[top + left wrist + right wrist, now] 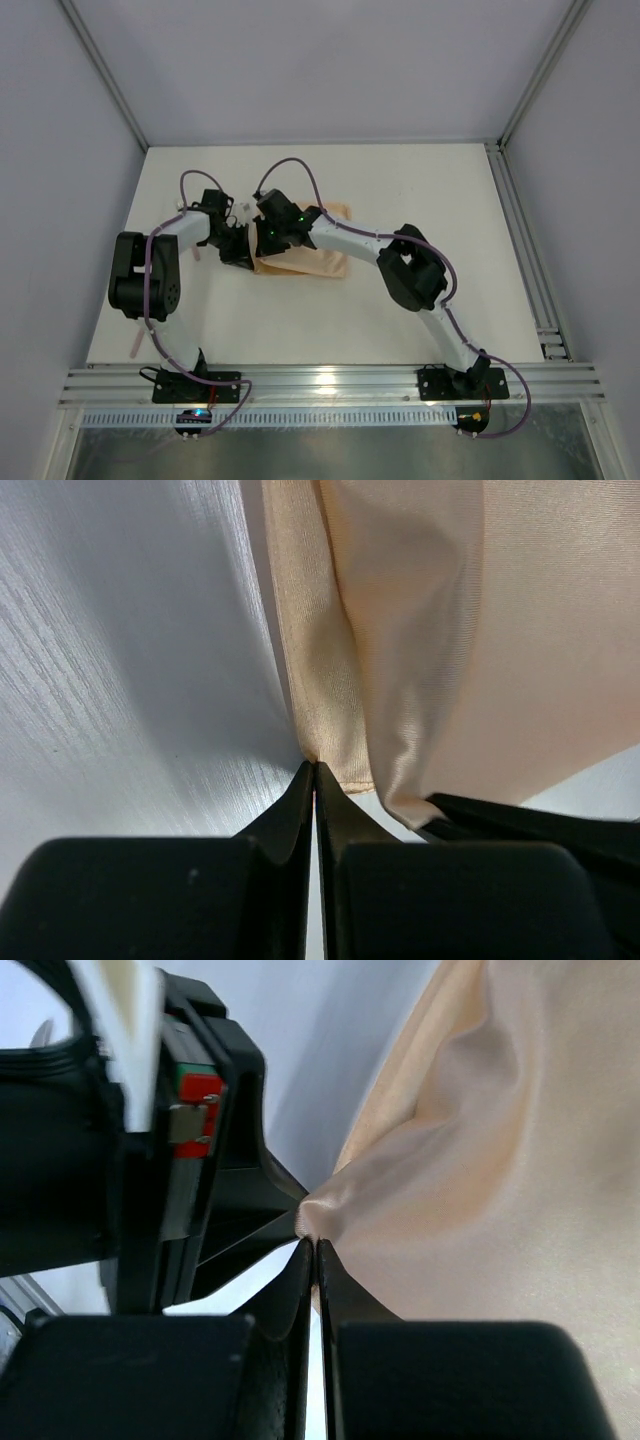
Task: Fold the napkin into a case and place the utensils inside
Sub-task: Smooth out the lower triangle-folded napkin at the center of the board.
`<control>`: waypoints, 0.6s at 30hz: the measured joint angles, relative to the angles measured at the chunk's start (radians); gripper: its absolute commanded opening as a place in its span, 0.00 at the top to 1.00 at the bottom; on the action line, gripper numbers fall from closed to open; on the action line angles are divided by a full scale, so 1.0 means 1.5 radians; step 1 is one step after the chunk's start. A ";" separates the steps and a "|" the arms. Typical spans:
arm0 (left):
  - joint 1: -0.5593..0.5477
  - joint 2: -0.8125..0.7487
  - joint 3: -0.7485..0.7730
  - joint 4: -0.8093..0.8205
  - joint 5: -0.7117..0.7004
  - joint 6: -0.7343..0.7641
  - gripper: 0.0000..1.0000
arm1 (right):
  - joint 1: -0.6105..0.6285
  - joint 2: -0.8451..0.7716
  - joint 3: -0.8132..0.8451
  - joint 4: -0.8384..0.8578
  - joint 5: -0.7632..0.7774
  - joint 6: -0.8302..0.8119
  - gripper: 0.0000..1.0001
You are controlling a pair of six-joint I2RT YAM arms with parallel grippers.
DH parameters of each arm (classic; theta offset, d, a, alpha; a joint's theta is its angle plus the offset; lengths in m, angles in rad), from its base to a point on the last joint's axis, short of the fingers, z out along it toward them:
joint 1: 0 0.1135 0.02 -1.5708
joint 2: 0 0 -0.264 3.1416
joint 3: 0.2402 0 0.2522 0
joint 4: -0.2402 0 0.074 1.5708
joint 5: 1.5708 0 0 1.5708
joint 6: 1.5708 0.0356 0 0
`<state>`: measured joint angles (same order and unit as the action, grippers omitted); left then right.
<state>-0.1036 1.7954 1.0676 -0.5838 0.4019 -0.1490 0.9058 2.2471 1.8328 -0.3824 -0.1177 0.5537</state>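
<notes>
The peach-orange napkin (pixel 312 262) lies partly folded on the white table, mid-left. Both grippers meet at its left edge. My left gripper (pixel 238 250) is shut, pinching a corner of the napkin (pixel 330 680) at its fingertips (pixel 315 765). My right gripper (pixel 263 238) is shut on a bunched fold of the napkin (pixel 470 1180) just beside it, jaws closed at the cloth (pixel 315 1240). The left gripper's body (pixel 190 1140) fills the left of the right wrist view. A slim pale pink utensil (pixel 197 251) lies by the left arm, another (pixel 134 344) near the table's front left.
The table (pixel 420 190) is fenced by a metal frame, with a rail (pixel 330 385) along the near edge and a post track (pixel 525 250) on the right. The right arm's elbow (pixel 412 265) hangs over the table's middle right.
</notes>
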 measured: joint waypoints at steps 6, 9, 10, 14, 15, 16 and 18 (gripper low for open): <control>0.000 0.000 0.000 0.000 0.000 0.000 1.00 | 0.000 0.042 0.000 0.015 -0.022 0.025 0.97; 0.000 0.000 0.000 0.000 0.000 0.000 1.00 | -0.002 0.054 0.000 0.022 -0.034 0.032 0.97; 0.000 0.000 0.000 0.000 0.000 0.000 1.00 | -0.002 0.056 0.000 0.025 -0.037 0.034 0.97; 0.000 0.000 0.000 -0.001 0.000 0.002 0.99 | -0.003 0.058 -0.002 0.035 -0.046 0.034 0.93; 0.000 0.000 0.000 -0.001 0.000 0.003 0.98 | -0.004 0.058 -0.004 0.038 -0.048 0.034 0.92; 0.000 -0.001 0.000 -0.001 0.000 0.004 0.96 | -0.004 0.058 -0.009 0.047 -0.052 0.034 0.88; 0.000 -0.001 0.000 -0.005 -0.001 0.007 0.90 | -0.005 0.058 -0.018 0.055 -0.057 0.034 0.81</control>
<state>-0.1036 1.7935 1.0676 -0.5919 0.4000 -0.1383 0.8989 2.3344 1.8065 -0.3000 -0.2039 0.6041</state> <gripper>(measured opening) 0.044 0.134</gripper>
